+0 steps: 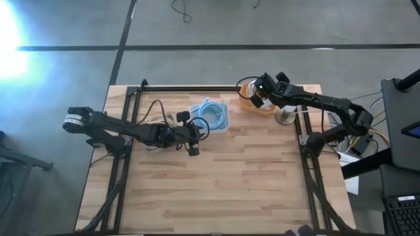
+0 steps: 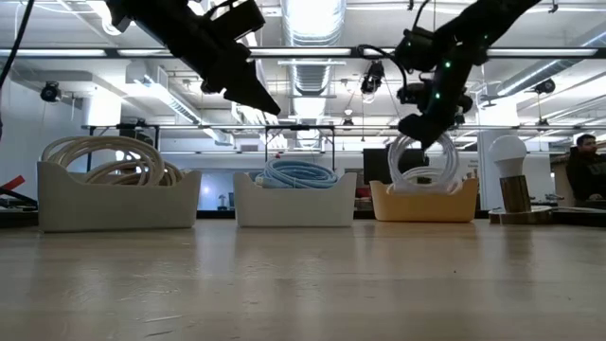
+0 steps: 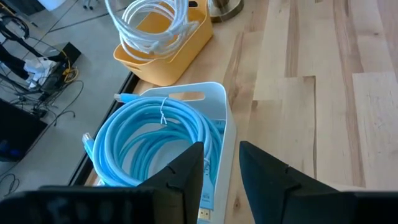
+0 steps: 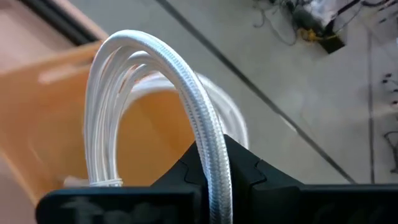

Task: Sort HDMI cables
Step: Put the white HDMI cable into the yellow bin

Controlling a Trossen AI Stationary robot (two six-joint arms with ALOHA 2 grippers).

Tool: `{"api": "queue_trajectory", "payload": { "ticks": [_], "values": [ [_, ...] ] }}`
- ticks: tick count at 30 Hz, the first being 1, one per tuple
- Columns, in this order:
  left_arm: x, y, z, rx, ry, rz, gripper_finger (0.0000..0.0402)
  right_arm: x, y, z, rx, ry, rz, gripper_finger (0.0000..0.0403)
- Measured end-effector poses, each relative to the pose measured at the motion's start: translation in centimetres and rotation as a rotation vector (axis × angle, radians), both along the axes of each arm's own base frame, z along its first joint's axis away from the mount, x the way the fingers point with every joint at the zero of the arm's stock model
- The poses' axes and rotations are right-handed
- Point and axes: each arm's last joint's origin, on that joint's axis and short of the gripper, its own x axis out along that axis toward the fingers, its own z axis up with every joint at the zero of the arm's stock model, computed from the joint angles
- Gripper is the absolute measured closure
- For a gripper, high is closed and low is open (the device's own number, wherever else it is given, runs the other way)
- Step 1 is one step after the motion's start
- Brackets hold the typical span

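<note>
My right gripper (image 1: pixel 257 98) (image 2: pixel 417 128) (image 4: pixel 214 180) hovers over the orange bin (image 2: pixel 423 201) (image 1: pixel 249 88) at the table's far right, shut on a white cable coil (image 2: pixel 426 163) (image 4: pixel 155 81). This coil (image 3: pixel 149 25) also shows in the left wrist view. My left gripper (image 1: pixel 192 145) (image 2: pixel 265 102) (image 3: pixel 222 168) is open and empty, raised just near of the white bin (image 3: pixel 227 124) (image 2: pixel 295 201). That bin holds light blue coils (image 3: pixel 149 143) (image 1: pixel 211 115). Beige coils (image 2: pixel 109 159) lie in a white bin (image 2: pixel 118 201) farther left. My right gripper pinches the white coil's braided strands (image 4: pixel 208 134) between its two fingers, at one side of the loop. The fingers come slanting down from the table's right. The coil hangs below them, and its lower arc (image 2: pixel 426 185) dips behind the orange bin's rim.
A lamp with a white bulb on a round base (image 2: pixel 508 180) (image 1: pixel 285 117) stands right of the orange bin. A black frame rail (image 1: pixel 190 88) runs along the far edge. A person (image 2: pixel 585 166) is in the room beyond. Bare wood (image 1: pixel 223 183) fills the near half.
</note>
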Motion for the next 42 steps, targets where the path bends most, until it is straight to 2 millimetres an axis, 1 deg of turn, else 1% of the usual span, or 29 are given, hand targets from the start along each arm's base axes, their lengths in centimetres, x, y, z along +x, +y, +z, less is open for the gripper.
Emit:
{"api": "queue_trajectory", "payload": {
  "ticks": [4, 8, 11, 14, 21, 28, 36, 42],
  "values": [
    [0.0, 0.0, 0.0, 0.000, 0.000, 0.000, 0.0282, -0.8, -0.1, -1.4, 0.063, 0.003, 0.008, 0.0380],
    [0.0, 0.0, 0.0, 0.001, 0.000, 0.000, 0.0282, -1.2, -0.3, -2.4, 0.085, 0.001, -0.020, 0.0380],
    [0.0, 0.0, 0.0, 0.001, 0.000, 0.000, 0.0282, -1.3, -0.3, -2.9, 0.090, 0.003, -0.041, 0.0377],
    [0.0, 0.0, 0.0, 0.001, -0.001, 0.000, 0.0282, -1.4, -0.3, -3.0, 0.082, 0.003, -0.065, 0.0365],
    [0.0, 0.0, 0.0, 0.000, -0.001, 0.000, 0.0282, -1.3, -0.4, -2.6, 0.057, 0.002, -0.079, 0.0323],
    [0.0, 0.0, 0.0, 0.000, -0.001, 0.000, 0.0282, -1.2, -0.7, -1.7, -0.019, 0.044, -0.111, 0.0284],
    [0.0, 0.0, 0.0, 0.000, -0.001, 0.001, 0.0282, -0.9, -0.9, -0.9, -0.036, 0.034, -0.102, 0.0241],
    [0.0, 0.0, 0.0, -0.001, -0.002, 0.001, 0.0282, -0.9, -0.9, -0.9, -0.027, 0.024, -0.097, 0.0213]
  ]
}}
